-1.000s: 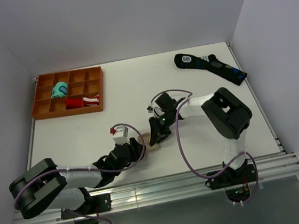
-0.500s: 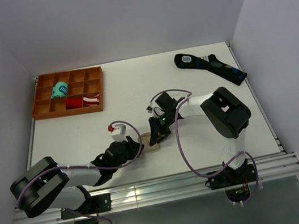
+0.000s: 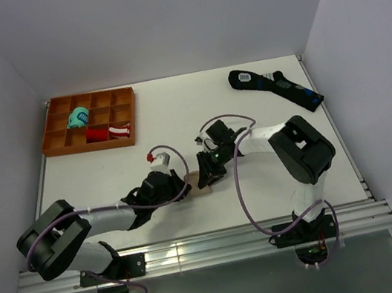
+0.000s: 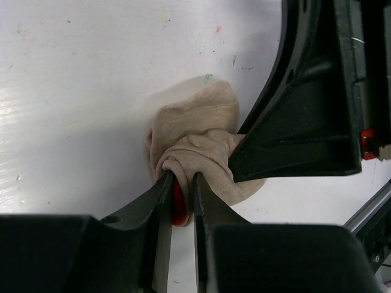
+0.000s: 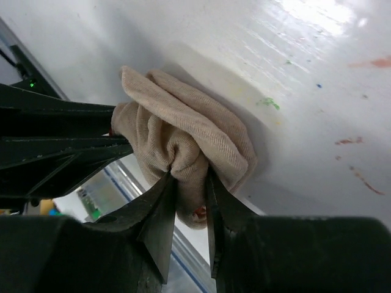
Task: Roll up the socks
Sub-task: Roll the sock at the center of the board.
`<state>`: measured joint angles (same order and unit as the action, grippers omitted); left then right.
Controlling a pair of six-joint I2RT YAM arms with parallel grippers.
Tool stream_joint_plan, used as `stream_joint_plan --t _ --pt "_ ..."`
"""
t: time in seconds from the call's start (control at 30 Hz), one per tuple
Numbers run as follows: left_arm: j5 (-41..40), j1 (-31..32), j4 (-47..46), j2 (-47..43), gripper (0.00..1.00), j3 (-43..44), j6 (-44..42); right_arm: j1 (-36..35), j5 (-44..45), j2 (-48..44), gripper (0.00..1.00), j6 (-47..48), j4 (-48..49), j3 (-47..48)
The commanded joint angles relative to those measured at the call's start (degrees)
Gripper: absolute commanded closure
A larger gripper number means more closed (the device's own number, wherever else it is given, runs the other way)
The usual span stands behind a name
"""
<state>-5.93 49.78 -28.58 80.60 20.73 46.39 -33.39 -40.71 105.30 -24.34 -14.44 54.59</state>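
The socks (image 3: 194, 182) are a small bunched beige bundle on the white table, squeezed between both grippers. My left gripper (image 3: 182, 187) comes in from the left and is shut on the bundle's edge. In the left wrist view its fingers (image 4: 160, 196) pinch beige fabric (image 4: 197, 125) with a bit of the red end (image 4: 178, 206) between them. My right gripper (image 3: 204, 178) comes in from the right and is shut on a fold of the socks (image 5: 183, 125). A speck of red (image 5: 199, 212) shows low between its fingers (image 5: 160, 204). The left gripper's black fingers (image 5: 61, 141) show at the left of the right wrist view.
An orange compartment tray (image 3: 60, 148) at the back left holds a teal bundle (image 3: 79, 118) and a red-and-white bundle (image 3: 109, 132). A long black sock (image 3: 275, 87) lies at the back right. The aluminium rail (image 3: 213, 247) runs along the near edge, just in front of both grippers.
My left gripper has closed on the socks. The right gripper has stayed on the bundle, shifting only slightly.
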Motion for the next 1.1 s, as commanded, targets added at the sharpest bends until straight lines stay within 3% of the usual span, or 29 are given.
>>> stream_joint_plan --t 0.0,0.4,0.57,0.87,1.07 --pt "4.1 -0.6 9.3 1.8 1.00 4.1 0.3 -0.5 11.0 -2.5 0.68 1.7 1.3 -2.6" --pt "18.4 -6.4 16.0 4.7 1.00 6.9 3.4 0.1 17.2 -17.3 0.61 1.4 13.4 -9.6" --pt "21.8 -8.6 20.1 5.1 1.00 8.5 3.4 0.1 17.4 -24.9 0.55 1.6 23.9 -16.2" --pt "29.0 -12.2 25.8 8.3 1.00 11.8 2.5 -0.4 14.1 -30.4 0.54 1.0 44.4 -28.1" --pt "33.7 -14.4 31.0 10.5 1.00 14.4 1.0 -4.7 18.7 -33.4 0.49 1.0 58.9 -37.8"
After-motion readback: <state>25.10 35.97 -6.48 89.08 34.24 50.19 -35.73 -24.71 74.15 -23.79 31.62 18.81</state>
